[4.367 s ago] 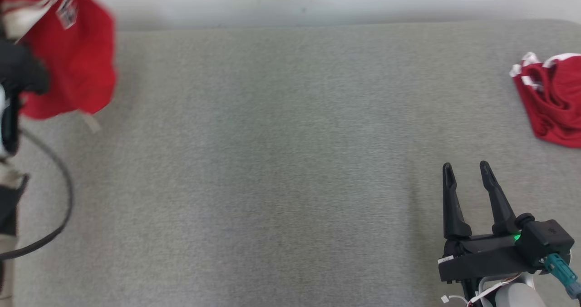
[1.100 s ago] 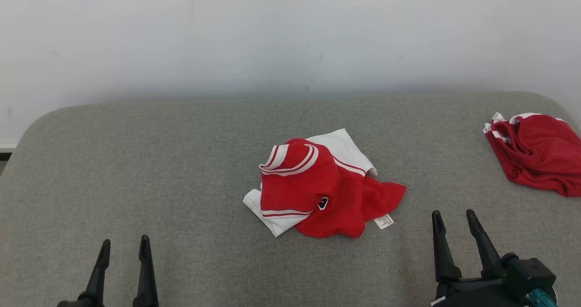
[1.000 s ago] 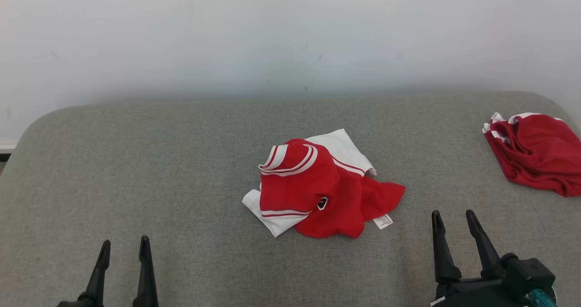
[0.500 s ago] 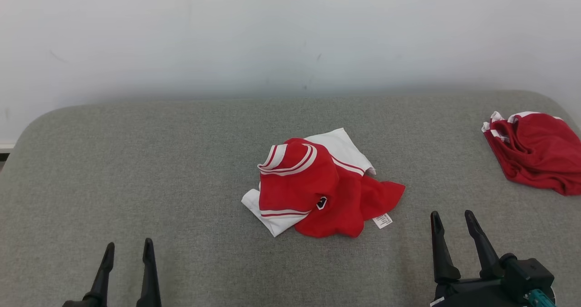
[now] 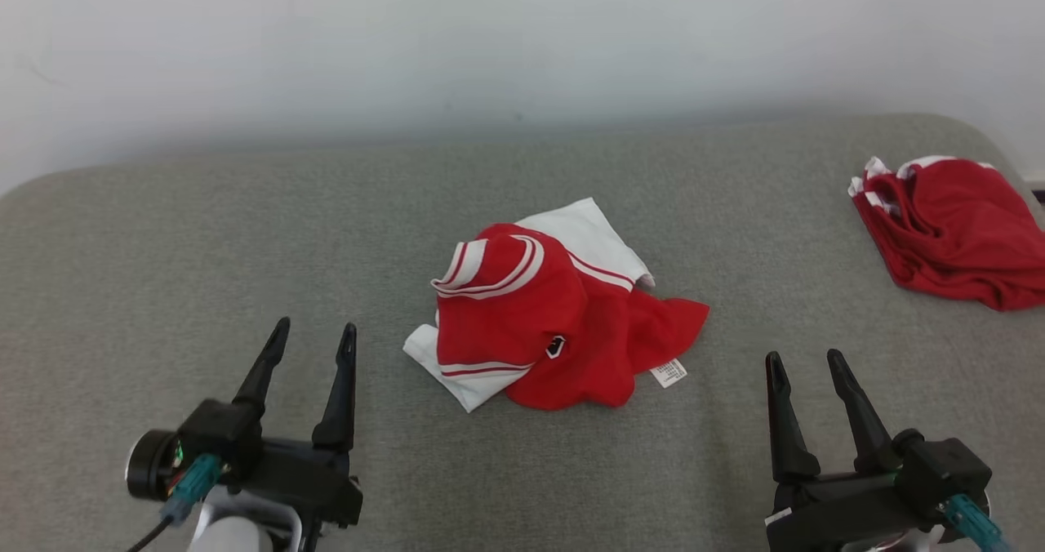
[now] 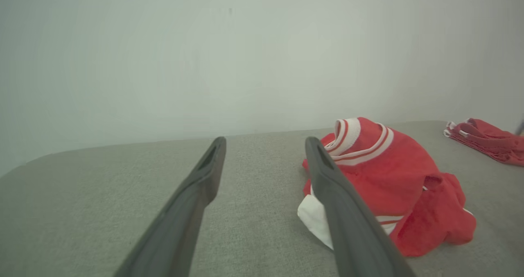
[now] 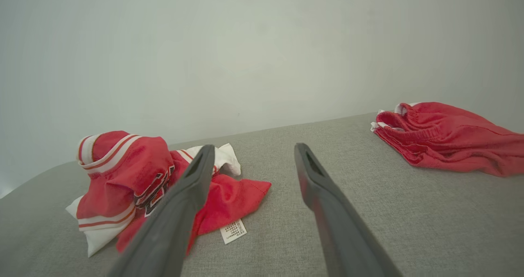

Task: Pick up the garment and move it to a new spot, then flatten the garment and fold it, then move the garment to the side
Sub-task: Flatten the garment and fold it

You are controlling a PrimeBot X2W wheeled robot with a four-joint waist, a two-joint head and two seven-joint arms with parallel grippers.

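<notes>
A crumpled red-and-white garment [image 5: 555, 323] lies near the middle of the grey bench [image 5: 163, 250]. It is bunched into a heap, with a striped red-and-white band at its far left. White fabric shows at its far side and at its near left corner. A small white label [image 5: 669, 372] sticks out at its near right edge and lies flat on the bench.

The left tool [image 5: 315, 324] is at the near left, its two dark fingers spread apart and holding nothing, tips pointing toward the far side. The garment lies to its right, untouched. The right tool [image 5: 802, 355] is at the near right, fingers likewise parted and empty, with the garment off to its left and apart from it.

In the left wrist view the garment shows past the right-hand finger. In the right wrist view it lies beyond the left-hand finger, with dark lettering on its red front.

A red cloth [image 5: 947, 225] with white trim lies rumpled at the far right end of the bench, well apart from the garment. A pale wall [image 5: 490, 37] rises behind the bench.
</notes>
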